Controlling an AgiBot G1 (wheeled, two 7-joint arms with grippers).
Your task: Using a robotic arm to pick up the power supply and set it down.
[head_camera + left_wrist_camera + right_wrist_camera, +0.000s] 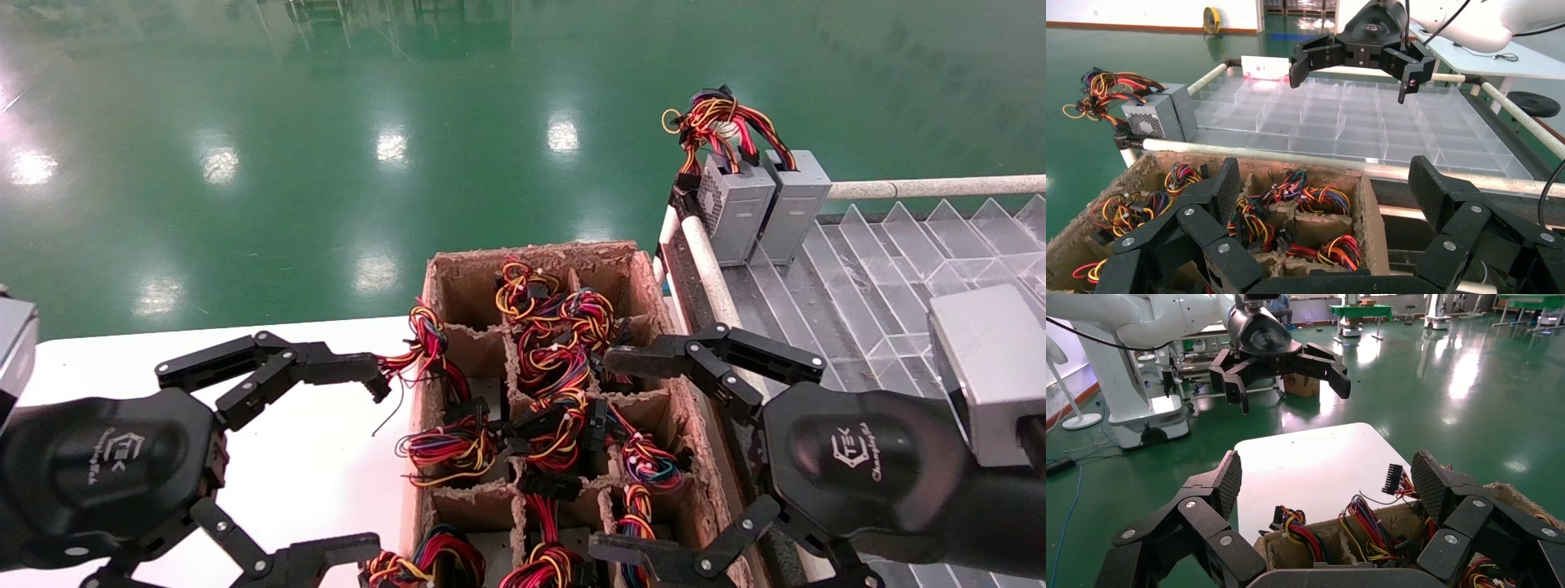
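The power supply, a plain-sided grey box with red, yellow and black wires on top, stands upright at the far corner of the clear tray. It touches a like box with a vent face. My right gripper is open and empty over the cardboard box's right side, well short of the power supply. My left gripper hangs open and empty over the white table at the box's left edge. The right wrist view shows the right gripper open above wire-filled cells. The left gripper is open too.
A cardboard box with cells of loose wire bundles sits between the table and the tray. White rails frame the tray of clear dividers. Green floor lies beyond. The right arm's white link shows in the left wrist view.
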